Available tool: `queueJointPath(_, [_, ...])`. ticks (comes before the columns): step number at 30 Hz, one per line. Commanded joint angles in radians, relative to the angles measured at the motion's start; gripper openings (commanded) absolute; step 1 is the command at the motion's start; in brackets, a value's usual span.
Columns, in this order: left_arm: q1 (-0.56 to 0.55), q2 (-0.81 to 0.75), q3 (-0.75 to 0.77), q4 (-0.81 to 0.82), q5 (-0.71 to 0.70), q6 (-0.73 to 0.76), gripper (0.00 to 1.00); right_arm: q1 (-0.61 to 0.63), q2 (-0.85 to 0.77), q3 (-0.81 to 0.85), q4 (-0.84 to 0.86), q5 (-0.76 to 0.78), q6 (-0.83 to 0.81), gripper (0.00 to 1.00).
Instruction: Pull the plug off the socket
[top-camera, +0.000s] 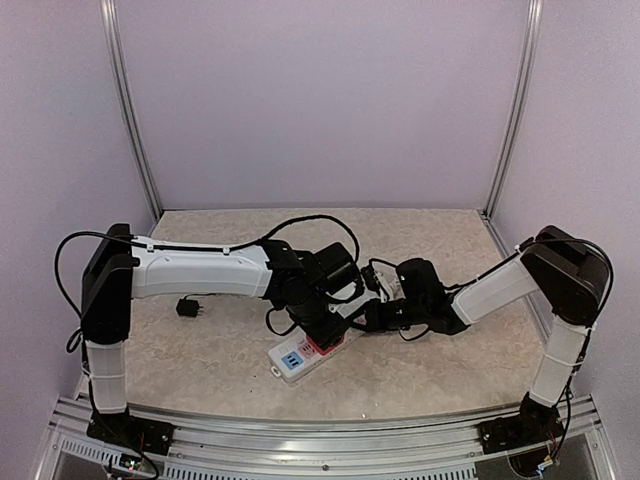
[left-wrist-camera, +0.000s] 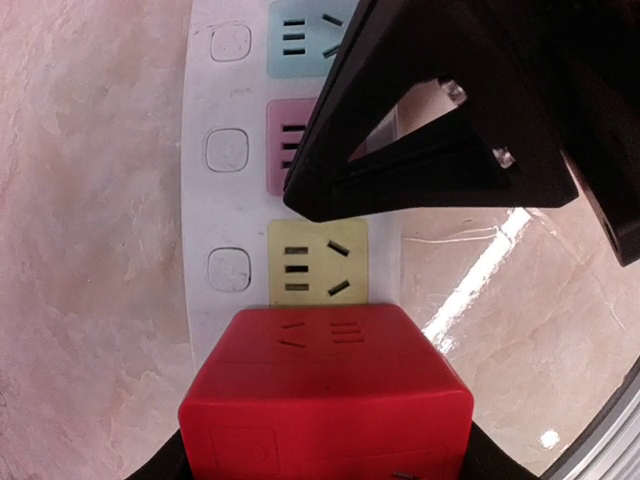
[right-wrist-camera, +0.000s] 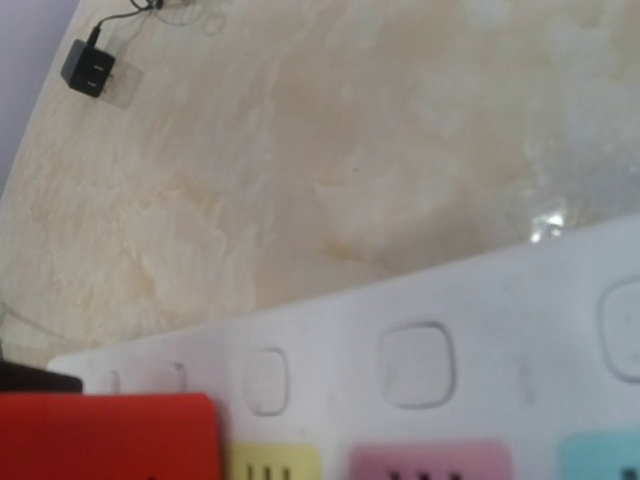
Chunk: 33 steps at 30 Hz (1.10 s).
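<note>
The white socket strip (top-camera: 293, 358) lies on the table at mid front, and its pastel outlet faces show in the left wrist view (left-wrist-camera: 230, 210). A red cube plug (left-wrist-camera: 325, 390) stands on the strip next to the yellow outlet face. My left gripper (top-camera: 322, 328) is shut on the plug, with a black finger at each side of it. My right gripper (top-camera: 372, 318) reaches in from the right. Its black tip (left-wrist-camera: 300, 195) looks shut and rests on the strip over the pink outlet face. The right wrist view shows the strip (right-wrist-camera: 450, 320) and the plug (right-wrist-camera: 105, 435) very close, but not its own fingers.
A small black adapter (top-camera: 188, 308) lies on the table left of the strip, and it also shows in the right wrist view (right-wrist-camera: 88, 68). Black cables loop behind both arms. Grey walls and metal posts close in the table.
</note>
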Motion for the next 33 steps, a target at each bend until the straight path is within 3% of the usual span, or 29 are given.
queueJointPath(1, [-0.063,0.013,0.107,-0.025,-0.168,0.06,0.22,0.007,0.05,-0.027,-0.096,0.026,-0.012,0.0])
queueJointPath(4, [-0.065,0.046,0.131,-0.057,-0.18,0.056,0.22,0.007,0.052,-0.026,-0.099,0.028,-0.014,0.0])
queueJointPath(9, [0.036,-0.04,0.043,0.059,0.057,-0.024,0.23,0.007,0.053,-0.03,-0.102,0.031,-0.018,0.0])
queueJointPath(11, [0.057,-0.071,0.019,0.082,0.089,-0.04,0.22,0.007,0.051,-0.031,-0.103,0.036,-0.02,0.0])
queueJointPath(14, [0.044,-0.072,0.038,0.052,0.058,-0.021,0.21,0.007,0.055,-0.031,-0.103,0.036,-0.023,0.0])
queueJointPath(20, [-0.054,0.008,0.129,-0.045,-0.189,0.073,0.16,0.007,0.065,-0.028,-0.102,0.041,-0.025,0.0])
queueJointPath(28, [0.087,-0.118,-0.011,0.134,0.148,-0.052,0.16,0.007,0.061,-0.031,-0.115,0.051,-0.036,0.0])
queueJointPath(33, [0.043,-0.113,0.05,0.057,0.028,0.008,0.15,0.007,0.069,-0.028,-0.11,0.045,-0.035,0.0])
